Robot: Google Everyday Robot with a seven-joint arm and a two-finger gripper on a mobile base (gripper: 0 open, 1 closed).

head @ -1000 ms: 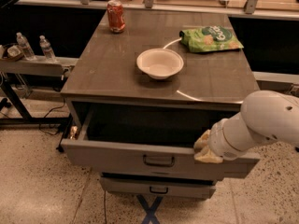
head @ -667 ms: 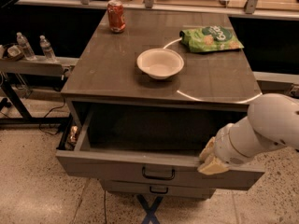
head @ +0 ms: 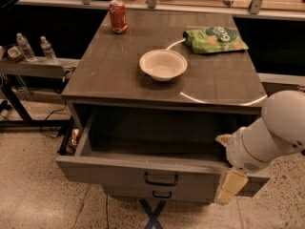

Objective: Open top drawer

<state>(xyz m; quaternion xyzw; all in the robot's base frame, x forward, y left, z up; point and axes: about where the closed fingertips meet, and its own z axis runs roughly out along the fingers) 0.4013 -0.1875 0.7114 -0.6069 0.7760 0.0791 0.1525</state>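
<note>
The top drawer [head: 119,175] is pulled well out from under the grey cabinet top [head: 114,75]; its deep grey box looks empty inside, and a small dark pull handle [head: 161,179] sits at the centre of its front panel. A narrower drawer [head: 162,193] with a similar handle shows just below it. My gripper [head: 228,173], on the white arm [head: 271,132], is at the right end of the drawer's front edge. One cream finger [head: 229,186] hangs over the outside of the front panel; another [head: 223,139] shows by the inner side.
On the cabinet top stand a white bowl [head: 163,65], a red soda can [head: 118,16] at the back left and a green chip bag [head: 213,39] at the back right. A side shelf on the left holds water bottles [head: 46,48]. A speckled floor lies in front.
The drawer has slid further out toward the camera, and my gripper has moved with its front edge, toward the camera.
</note>
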